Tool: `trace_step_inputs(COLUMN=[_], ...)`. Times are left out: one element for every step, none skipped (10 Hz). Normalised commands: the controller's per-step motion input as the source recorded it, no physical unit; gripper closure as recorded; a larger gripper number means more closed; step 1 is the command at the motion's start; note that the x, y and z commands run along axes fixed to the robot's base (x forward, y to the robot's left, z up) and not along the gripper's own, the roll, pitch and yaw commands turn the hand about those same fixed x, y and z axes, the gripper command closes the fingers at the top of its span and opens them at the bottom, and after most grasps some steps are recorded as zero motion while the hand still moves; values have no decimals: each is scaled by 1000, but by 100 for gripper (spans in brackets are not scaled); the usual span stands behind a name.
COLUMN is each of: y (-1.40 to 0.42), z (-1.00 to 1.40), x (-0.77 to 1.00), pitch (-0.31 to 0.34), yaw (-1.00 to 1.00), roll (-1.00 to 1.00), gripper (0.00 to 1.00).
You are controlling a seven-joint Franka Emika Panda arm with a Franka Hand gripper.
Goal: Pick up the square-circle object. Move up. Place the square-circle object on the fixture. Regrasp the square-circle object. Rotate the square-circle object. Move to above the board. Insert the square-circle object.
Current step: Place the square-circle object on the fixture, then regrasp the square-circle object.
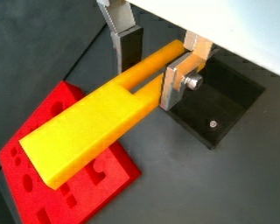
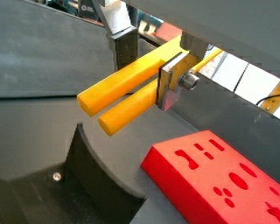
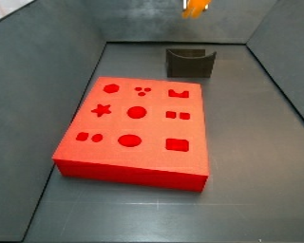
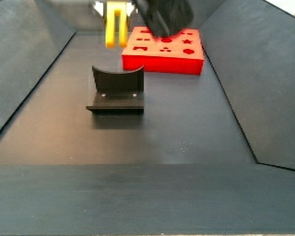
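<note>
Dark grey floor (image 3: 243,190) of the walled bin carries two items: red board (image 3: 136,128) lying flat, and the fixture (image 3: 190,63) standing beyond its far right corner (apart, not touching). Hand (image 4: 125,20) hangs above, off the floor.

Dark grey floor (image 3: 243,195) fills the lower and right parts of one side view, w/ scuffs and a pale sheen. Sloped grey walls (image 3: 41,104) rise at the frame edges, seams running toward the top; same walls (image 4: 27,78) frame the left and right in a side view, where the claw (image 4: 123,11) sits at the top edge. Past the wall in a wrist view there's bright clutter (image 2: 269,87), too blurred to ID.
</note>
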Motion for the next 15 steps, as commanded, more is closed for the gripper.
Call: trace_step_inputs(y=[136, 133, 135, 139, 133, 129, 100, 82, 56, 0, 0, 3, 7, 5, 3], z=[-1000, -1000, -1000, -1000, -1000, -1000, -668, -530, -273, 0, 1000, 1000, 1000, 1000, 1000], x=[140, 145, 150, 153, 167, 175, 124, 107, 84, 0, 0, -5, -18, -26, -34], pitch=[196, 190, 138, 99, 56, 33, -6, -17, -39, 0, 2, 1, -2, -9, -13], yaw=[-120, -131, -162, -178, -179, -175, -150, -140, -113, 0, -47, -40, -25, -13, -4], roll=[-994, -886, -656, -474, -267, -214, -154, -138, -109, 0, -28, -24, -7, 9, 20], gripper=[100, 100, 100, 100, 100, 100, 100, 100, 100, 0, 0, 0, 0, 0, 0])
